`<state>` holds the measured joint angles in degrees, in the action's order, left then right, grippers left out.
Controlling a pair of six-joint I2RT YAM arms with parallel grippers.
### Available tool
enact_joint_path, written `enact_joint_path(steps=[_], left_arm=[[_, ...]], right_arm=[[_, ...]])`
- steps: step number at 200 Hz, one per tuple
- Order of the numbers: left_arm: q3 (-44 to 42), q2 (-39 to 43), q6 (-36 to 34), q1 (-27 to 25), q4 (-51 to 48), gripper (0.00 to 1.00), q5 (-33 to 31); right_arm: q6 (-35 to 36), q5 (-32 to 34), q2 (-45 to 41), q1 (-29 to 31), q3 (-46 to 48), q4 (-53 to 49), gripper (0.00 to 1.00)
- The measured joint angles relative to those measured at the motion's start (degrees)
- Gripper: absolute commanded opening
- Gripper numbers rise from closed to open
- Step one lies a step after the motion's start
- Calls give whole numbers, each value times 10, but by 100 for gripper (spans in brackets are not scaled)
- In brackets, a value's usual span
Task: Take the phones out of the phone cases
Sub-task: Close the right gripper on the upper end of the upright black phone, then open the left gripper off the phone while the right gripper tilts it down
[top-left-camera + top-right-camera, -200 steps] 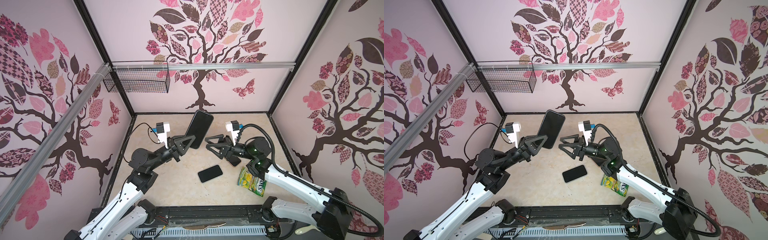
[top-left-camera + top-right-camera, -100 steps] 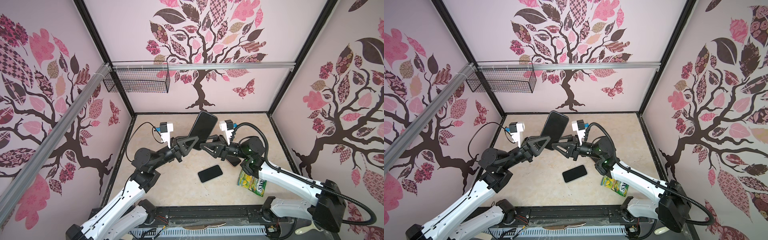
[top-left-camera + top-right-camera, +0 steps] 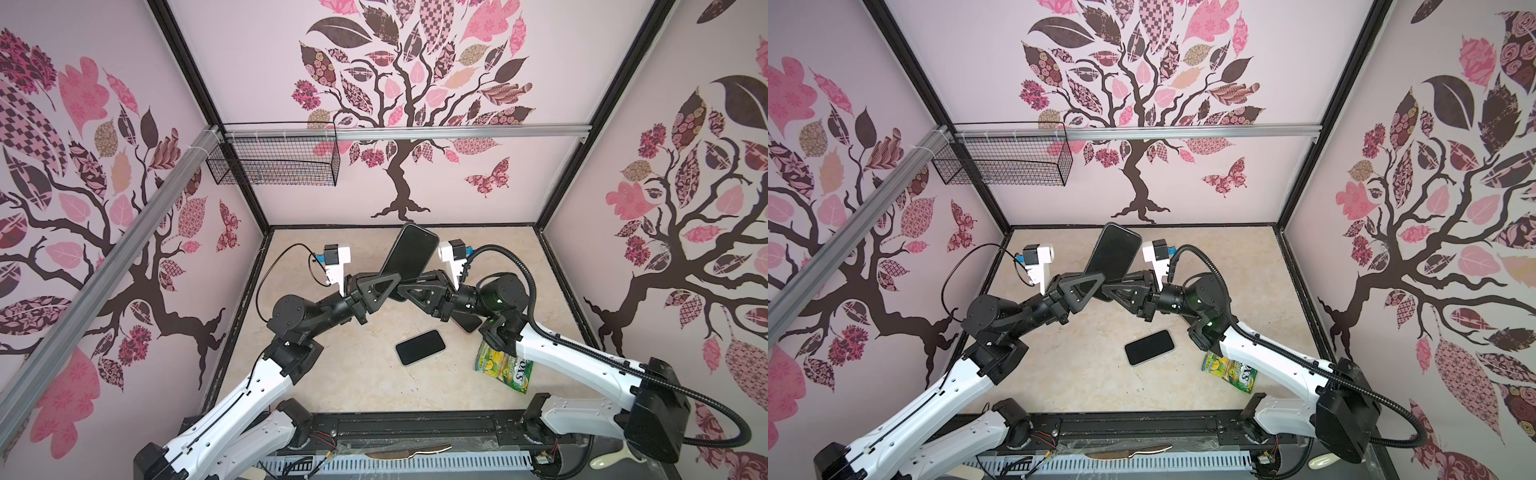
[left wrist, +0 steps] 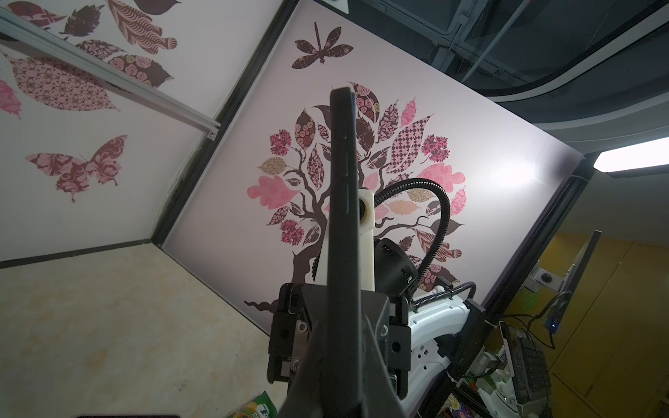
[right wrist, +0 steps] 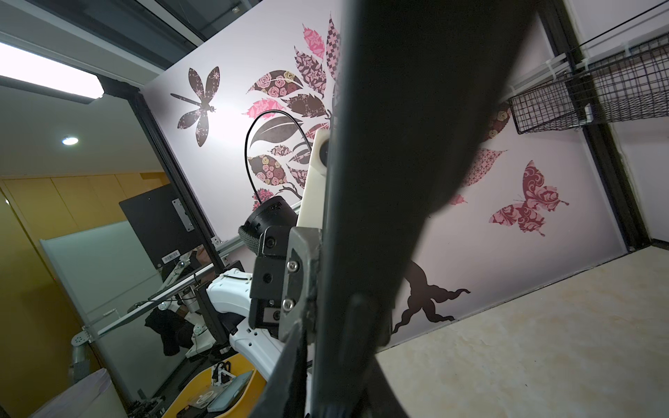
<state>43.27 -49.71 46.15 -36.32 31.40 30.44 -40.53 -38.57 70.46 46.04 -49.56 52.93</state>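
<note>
Currently, the left gripper (image 3: 390, 279) is clamped on the cased phone (image 3: 409, 251), held tilted well above the table (image 3: 332, 374). Opposite, the right gripper (image 3: 406, 286) is at the same lower end, whether it grips unclear. 1 other phone (image 3: 419, 347) lies flat beneath.

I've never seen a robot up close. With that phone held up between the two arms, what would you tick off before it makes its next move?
1. The left gripper clamps the cased phone: ok, holding its lower end, off the table.
2. The right gripper grips it too: cannot tell; it sits at that same end, any pinch hidden.
3. Phone out of case: not ok; edge-on in the left wrist view it reads as one slab.
4. Space below: ok; the second phone and snack packet lie on the table, apart from the held one.
5. Which gripper will hold case, which phone: cannot tell.
</note>
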Motion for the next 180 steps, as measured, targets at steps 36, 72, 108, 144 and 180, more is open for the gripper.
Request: enact_joint_path(steps=[36,72,108,144,180], left_arm=[[0,-3,-10,0,3,0,0],[0,-3,-19,0,2,0,1],[0,1,-44,-3,-18,80,2],[14,30,-137,-5,-143,89,-26],[73,51,-276,-5,-272,92,-68]], right_arm=[[-7,3,0,0,0,-9,11],[-6,7,-3,0,0,-17,0],[30,24,-14,0,0,-62,0],[117,67,-46,0,2,-170,0],[237,114,-98,0,2,-276,0]])
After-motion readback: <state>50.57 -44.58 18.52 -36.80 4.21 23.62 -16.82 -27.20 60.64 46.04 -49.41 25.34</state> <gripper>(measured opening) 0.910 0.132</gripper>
